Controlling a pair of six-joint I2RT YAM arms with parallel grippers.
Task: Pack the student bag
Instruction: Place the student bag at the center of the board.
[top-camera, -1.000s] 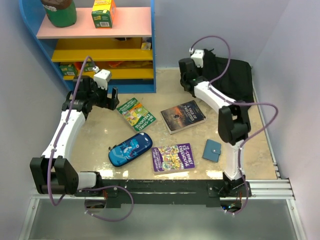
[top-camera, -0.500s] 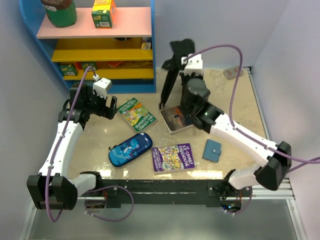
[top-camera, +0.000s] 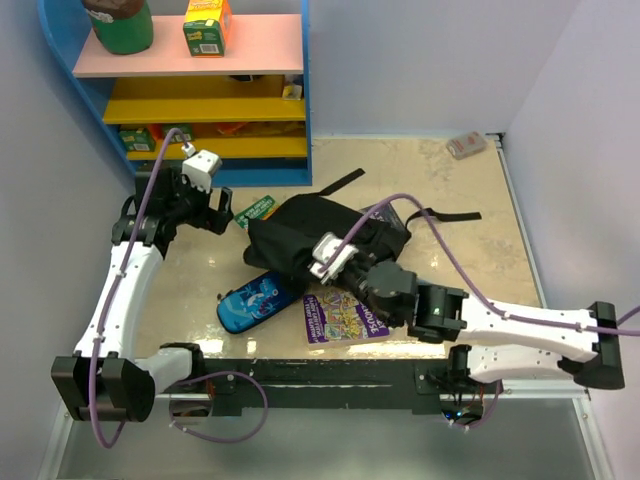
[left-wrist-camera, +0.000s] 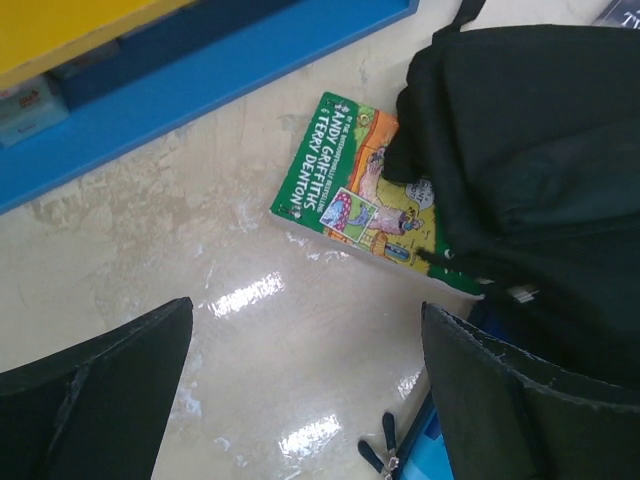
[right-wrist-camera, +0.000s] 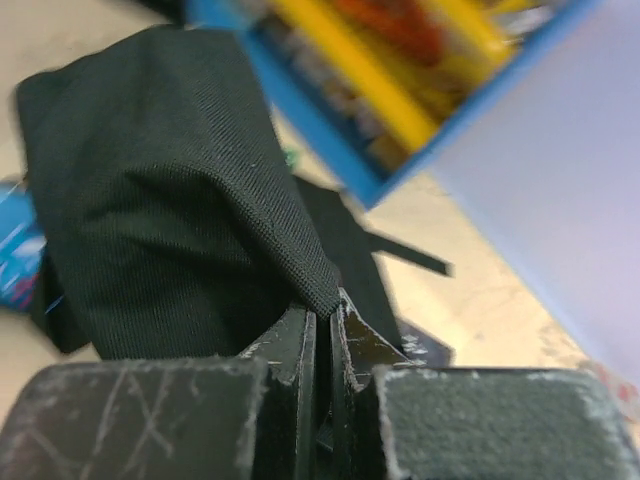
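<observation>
Bag (top-camera: 320, 228) is lying crumpled at the centre of the top view, draping over part of a green book (left-wrist-camera: 360, 195) and the upper end of a blue case (top-camera: 250, 302). Right claw (right-wrist-camera: 322, 318) is pinching a fold of bag fabric, jaws nearly together. Left claw (left-wrist-camera: 308, 395) is hovering at centre left, spread wide and holding nothing, near the green book, below the shelf (top-camera: 270, 177).

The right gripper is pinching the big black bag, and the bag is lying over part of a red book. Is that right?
Not quite. The right gripper does pinch the student bag, but the bag lies over part of a green book, not a red one. The left wrist view shows the green cover sticking out from under the black fabric.
</observation>
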